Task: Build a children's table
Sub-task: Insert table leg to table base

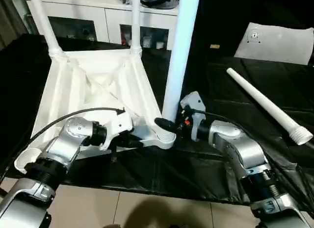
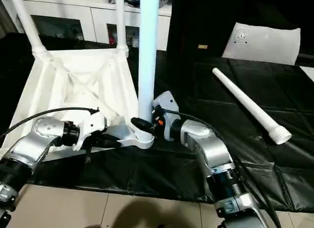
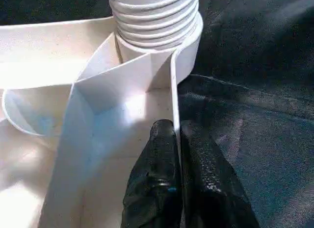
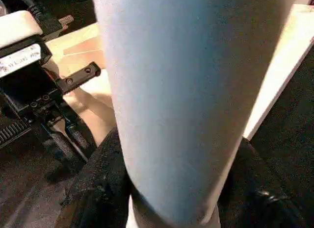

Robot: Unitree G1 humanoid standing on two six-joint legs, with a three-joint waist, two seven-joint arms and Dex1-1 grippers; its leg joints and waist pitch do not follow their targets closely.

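The upturned tabletop (image 1: 93, 86) is lain at the surface's (image 1: 162, 169) near left. Its near rim is pinched by the left fingers (image 3: 162, 189). An upright leg (image 1: 179, 56) in the near corner socket is clasped by the right fingers (image 4: 98, 189).

Near corner of the tabletop (image 1: 93, 86) crowded: upright leg (image 1: 179, 56) in its socket, right tool (image 1: 166, 124) clasped round its base, left tool (image 3: 177, 154) pinched on the rim beside it. Two far legs (image 1: 45, 23) fence the back edge. Black bench (image 1: 230, 86) open between upright leg and loose leg (image 1: 267, 106) (lying flat).
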